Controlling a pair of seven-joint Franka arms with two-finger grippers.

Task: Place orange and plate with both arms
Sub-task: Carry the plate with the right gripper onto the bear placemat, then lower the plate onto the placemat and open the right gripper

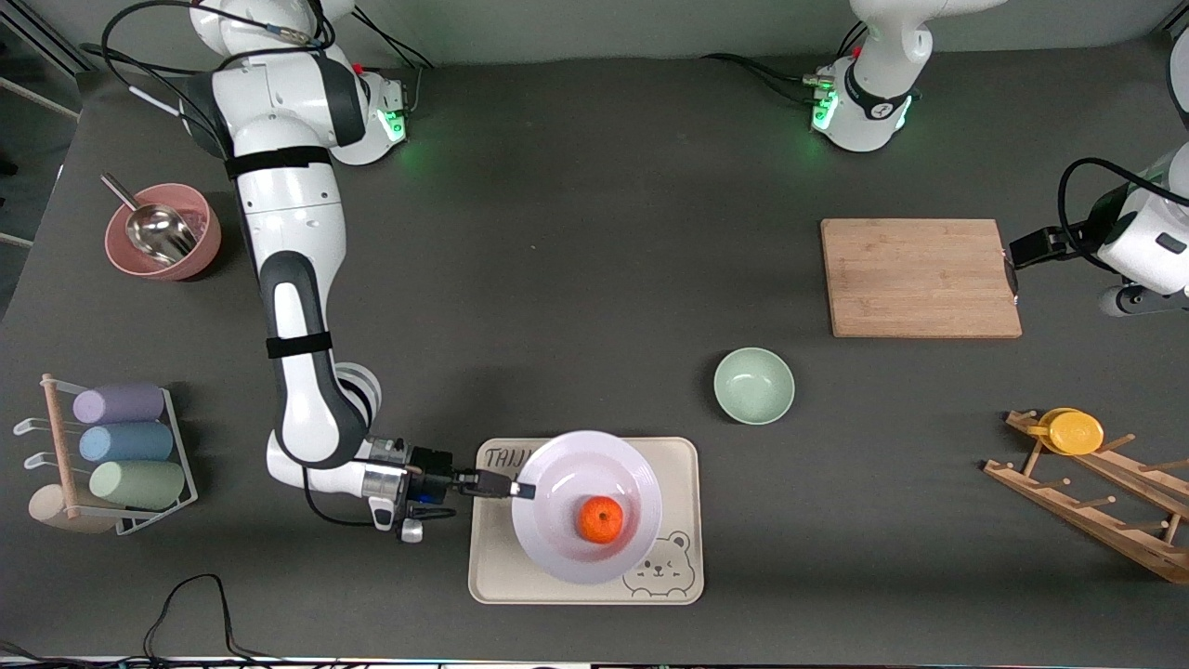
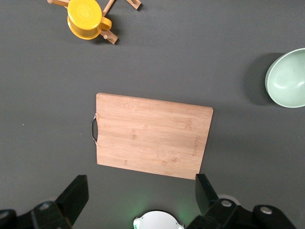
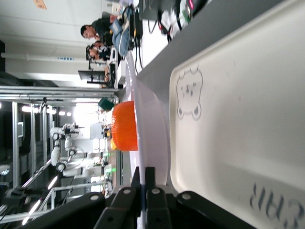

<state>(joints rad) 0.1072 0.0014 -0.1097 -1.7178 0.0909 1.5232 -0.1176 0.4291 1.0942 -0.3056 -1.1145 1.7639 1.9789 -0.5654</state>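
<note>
right gripper (image 1: 526, 490): clamped on the rim of the plate (image 1: 567, 483), at the edge toward the right arm's end of the table; fingers (image 3: 143, 183) pinched flat on the rim.
plate: held over the bear tray (image 1: 673, 465), tilted slightly, overlapping the tray's middle.
orange (image 1: 600, 519): sits in the plate's shallow centre, apart from the right gripper, on the plate's half nearer the front camera.
bear tray: flat on the table under the plate; printed bear shows at the corner nearer the front camera, partly covered by the plate's edge.
green bowl (image 1: 753, 385): farther from the front camera than the bear tray, toward the left arm's end, well apart from it.
left gripper (image 2: 138, 200): jaws wide apart, holding nothing, up over the cutting board (image 1: 920, 277); that arm waits.
cutting board: farther from the front camera than the bear tray, toward the left arm's end.
yellow cup (image 1: 1073, 432): on a wooden rack (image 1: 1096, 506), well apart from the bear tray, at the left arm's end.
</note>
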